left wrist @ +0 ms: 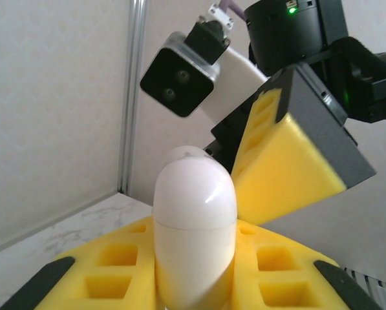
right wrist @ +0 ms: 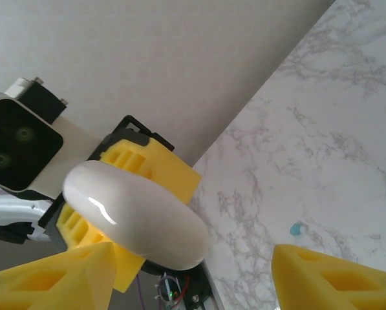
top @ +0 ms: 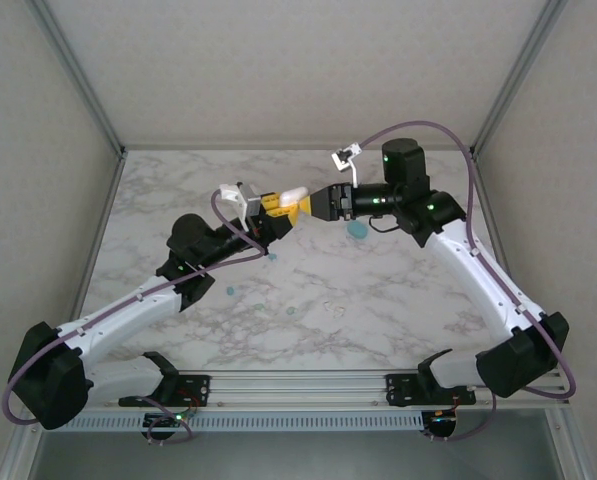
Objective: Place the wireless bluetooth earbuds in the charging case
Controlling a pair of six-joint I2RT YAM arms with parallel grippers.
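One white case [left wrist: 194, 226] in left fingers [left wrist: 115, 274]

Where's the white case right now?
Top view: the white case is held off the table near its far middle, clamped in the left end effector, with the open right end effector just to its right.

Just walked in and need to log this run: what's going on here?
The left gripper is shut on a white oval charging case, holding it up above the table. The right gripper, jaws open, reaches toward the case's free end without gripping it. Small teal bits lie loose on the marble.
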